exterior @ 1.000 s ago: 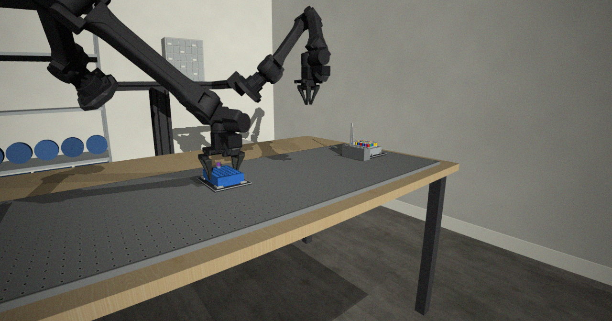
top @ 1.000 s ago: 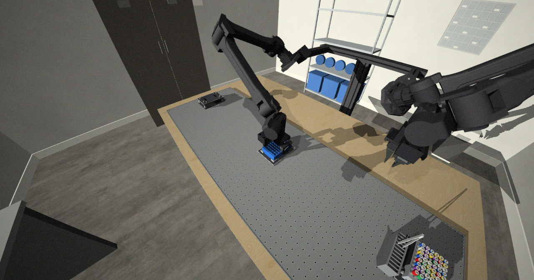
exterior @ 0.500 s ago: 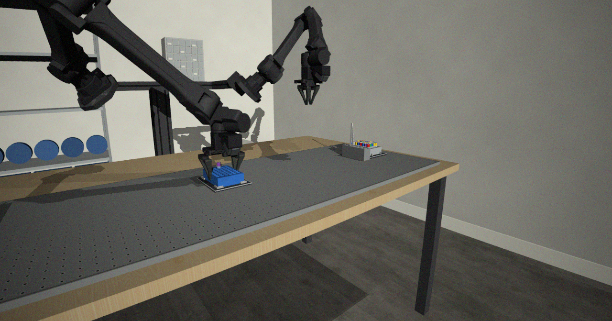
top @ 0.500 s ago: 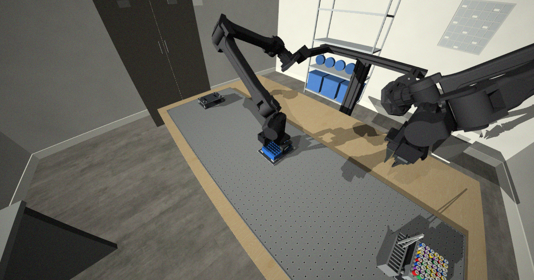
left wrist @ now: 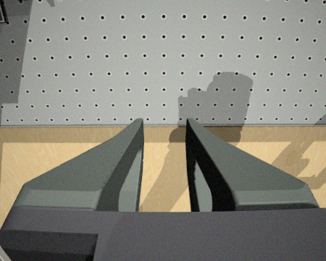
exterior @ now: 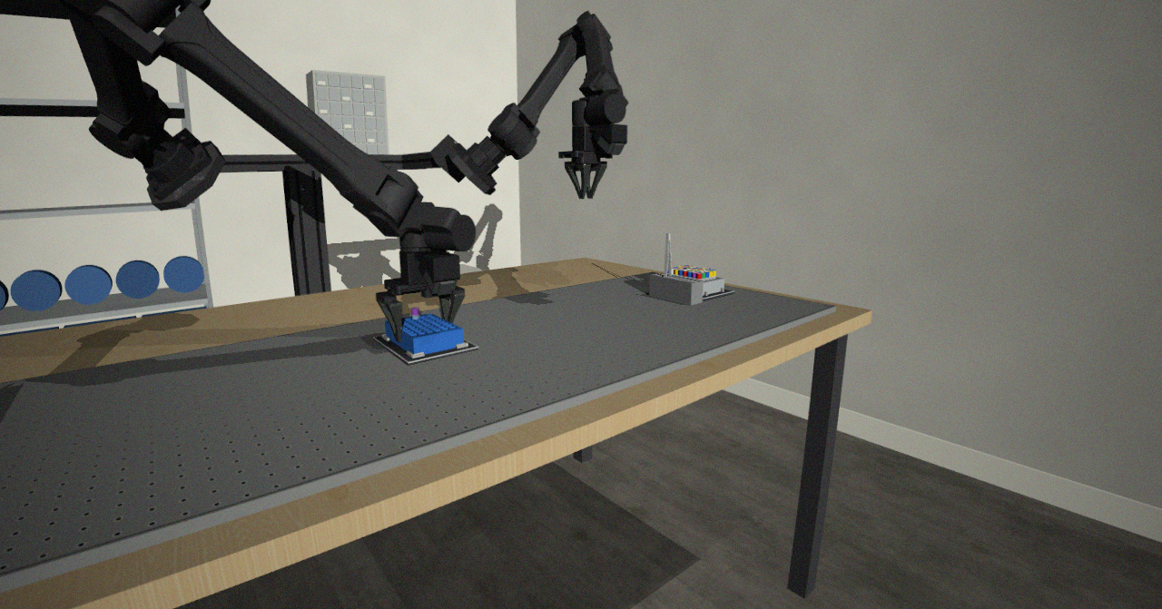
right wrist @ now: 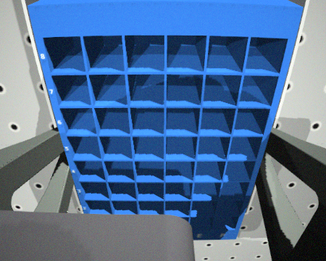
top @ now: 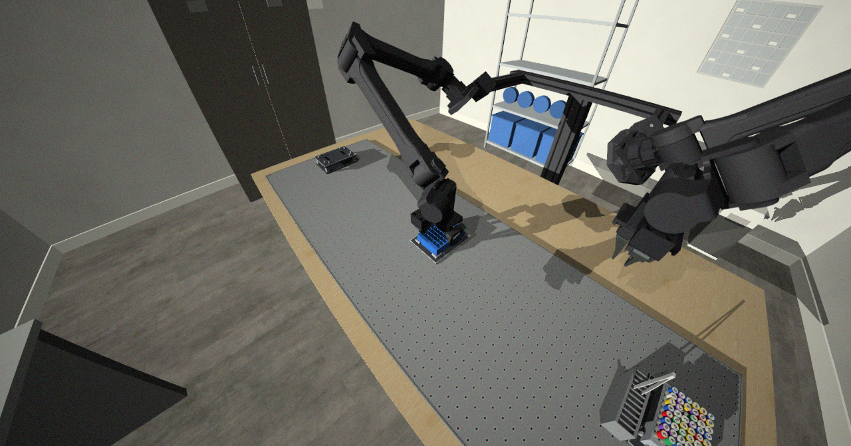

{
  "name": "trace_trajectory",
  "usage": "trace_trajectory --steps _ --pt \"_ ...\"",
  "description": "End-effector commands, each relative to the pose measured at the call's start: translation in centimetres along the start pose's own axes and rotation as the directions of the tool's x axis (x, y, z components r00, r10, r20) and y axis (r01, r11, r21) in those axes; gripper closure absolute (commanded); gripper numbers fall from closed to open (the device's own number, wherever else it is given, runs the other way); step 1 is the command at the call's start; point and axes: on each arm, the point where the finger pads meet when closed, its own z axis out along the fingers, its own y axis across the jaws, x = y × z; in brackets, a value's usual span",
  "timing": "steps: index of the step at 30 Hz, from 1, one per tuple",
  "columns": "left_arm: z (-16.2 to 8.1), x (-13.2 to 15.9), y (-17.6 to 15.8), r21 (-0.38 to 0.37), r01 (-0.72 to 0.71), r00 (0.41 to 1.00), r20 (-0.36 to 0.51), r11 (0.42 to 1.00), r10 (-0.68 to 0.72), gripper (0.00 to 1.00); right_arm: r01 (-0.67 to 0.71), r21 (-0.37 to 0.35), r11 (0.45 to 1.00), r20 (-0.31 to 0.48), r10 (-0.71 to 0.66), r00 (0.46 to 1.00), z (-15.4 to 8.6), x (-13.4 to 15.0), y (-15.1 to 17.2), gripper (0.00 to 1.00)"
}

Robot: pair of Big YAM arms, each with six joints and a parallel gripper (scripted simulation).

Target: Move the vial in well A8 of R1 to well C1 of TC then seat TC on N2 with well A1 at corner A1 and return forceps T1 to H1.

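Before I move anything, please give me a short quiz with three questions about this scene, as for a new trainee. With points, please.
1. True or false: the left gripper (top: 621,260) (exterior: 585,196) (left wrist: 164,129) holds nothing.
2. Which cap colour rises above the tube carrier (top: 429,246) (exterior: 438,344) (right wrist: 165,18)? (a) green (b) purple (c) yellow
3. Fill in: the right gripper (top: 439,234) (exterior: 422,328) (right wrist: 164,131) has its fingers on two opposite sides of the ____.

Key: 1 true; 2 b; 3 tube carrier.

Laboratory, perforated workbench top (top: 499,330) (exterior: 568,361) (left wrist: 153,46) (right wrist: 11,105), rack of color-capped vials (top: 684,417) (exterior: 694,272), open metal shelving (top: 553,70) (exterior: 200,240) behind
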Motion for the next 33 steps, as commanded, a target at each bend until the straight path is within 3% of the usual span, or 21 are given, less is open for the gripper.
trace_trajectory --steps 1,33 --pt "-0.3 -0.7 0.3 -0.001 0.018 1.0 0.009 1.0 -0.018 0.76 -0.007 -0.009 1.0 0.014 0.007 1.0 -0.5 -0.7 0.3 1.0" --pt "-0.3 -0.7 0.3 -0.001 0.018 1.0 0.009 1.0 -0.018 0.76 -0.006 -0.018 1.0 0.03 0.007 1.0 -3.4 -1.2 0.7 1.0"
